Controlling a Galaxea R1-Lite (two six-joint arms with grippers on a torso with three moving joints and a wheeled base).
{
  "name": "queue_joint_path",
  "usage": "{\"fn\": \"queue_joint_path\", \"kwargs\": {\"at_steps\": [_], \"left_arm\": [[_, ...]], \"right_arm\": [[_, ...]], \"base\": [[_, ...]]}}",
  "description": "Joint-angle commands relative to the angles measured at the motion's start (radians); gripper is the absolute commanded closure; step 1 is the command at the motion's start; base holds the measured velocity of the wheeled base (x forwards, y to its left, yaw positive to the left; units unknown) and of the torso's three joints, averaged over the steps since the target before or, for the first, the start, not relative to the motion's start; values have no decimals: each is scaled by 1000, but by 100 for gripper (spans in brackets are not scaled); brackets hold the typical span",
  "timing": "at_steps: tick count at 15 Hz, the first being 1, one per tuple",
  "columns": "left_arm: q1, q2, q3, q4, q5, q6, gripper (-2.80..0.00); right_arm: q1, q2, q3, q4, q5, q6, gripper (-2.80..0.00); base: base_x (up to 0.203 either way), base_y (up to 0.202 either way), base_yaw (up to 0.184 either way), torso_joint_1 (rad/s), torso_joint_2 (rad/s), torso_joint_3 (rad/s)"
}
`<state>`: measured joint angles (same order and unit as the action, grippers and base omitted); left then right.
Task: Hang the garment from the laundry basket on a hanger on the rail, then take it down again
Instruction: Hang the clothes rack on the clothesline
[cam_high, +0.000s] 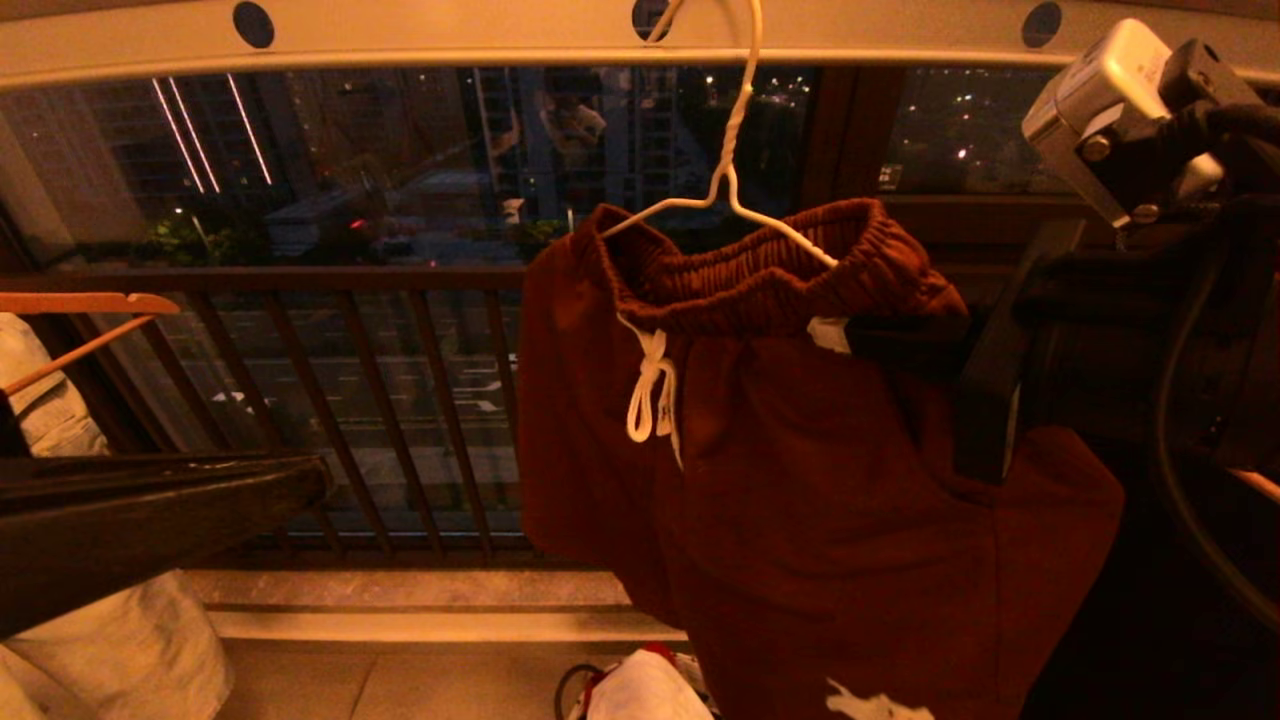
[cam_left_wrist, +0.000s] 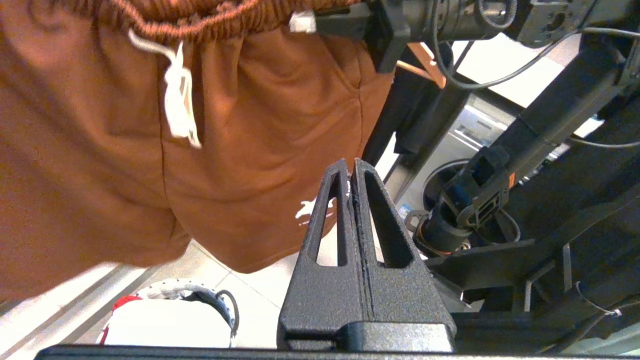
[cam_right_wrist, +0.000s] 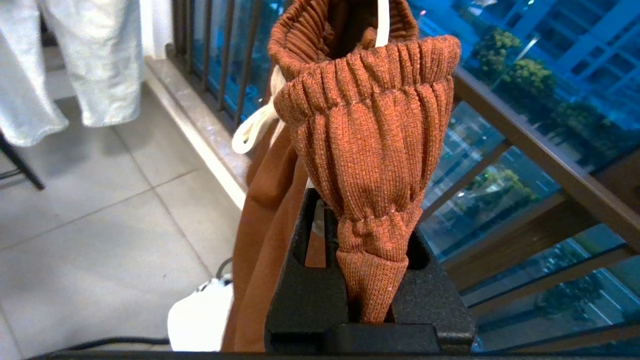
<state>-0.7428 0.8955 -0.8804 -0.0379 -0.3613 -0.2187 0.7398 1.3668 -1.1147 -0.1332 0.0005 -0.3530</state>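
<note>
Rail (cam_high: 500, 40): the long cream beam with dark round holes runs across the top of the head view, and the hook goes up to it.
Shorts (cam_high: 800, 480): rust-brown, hanging on the hanger in front of the balcony railing (cam_high: 400, 400), white drawstring dangling at the front.
Basket (cam_high: 640, 690): down on the floor below the shorts, its white top, red trim and dark handle showing.
Hanger (cam_high: 735, 170): thin white wire, both shoulders tucked inside the waistband.
Right gripper (cam_right_wrist: 370, 250): clamped on a bunched fold of the elastic waistband at the shorts' right side.
Left gripper (cam_left_wrist: 352, 175): fingers pressed together on nothing, parked low and apart from the cloth.
Step in hand: looks like the last tug of hanging.
Next move: likely let go of the waistband and leave the shorts hanging.
</note>
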Motion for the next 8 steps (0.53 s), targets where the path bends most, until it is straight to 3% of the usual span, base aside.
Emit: {"fn": "queue_joint_path", "kwargs": {"at_steps": [1, 4, 8], "left_arm": [[0, -4, -2, 0, -2, -1, 0], [0, -9, -2, 0, -1, -1, 0], [0, -12, -3, 0, -1, -1, 0]], "right_arm": [[6, 13, 3, -6, -2, -3, 0], [16, 37, 1, -87, -53, -16, 0], [29, 57, 12, -85, -74, -32, 0]], "base": [[0, 0, 0, 0, 0, 0], [0, 0, 0, 0, 0, 0], [0, 0, 0, 0, 0, 0]]}}
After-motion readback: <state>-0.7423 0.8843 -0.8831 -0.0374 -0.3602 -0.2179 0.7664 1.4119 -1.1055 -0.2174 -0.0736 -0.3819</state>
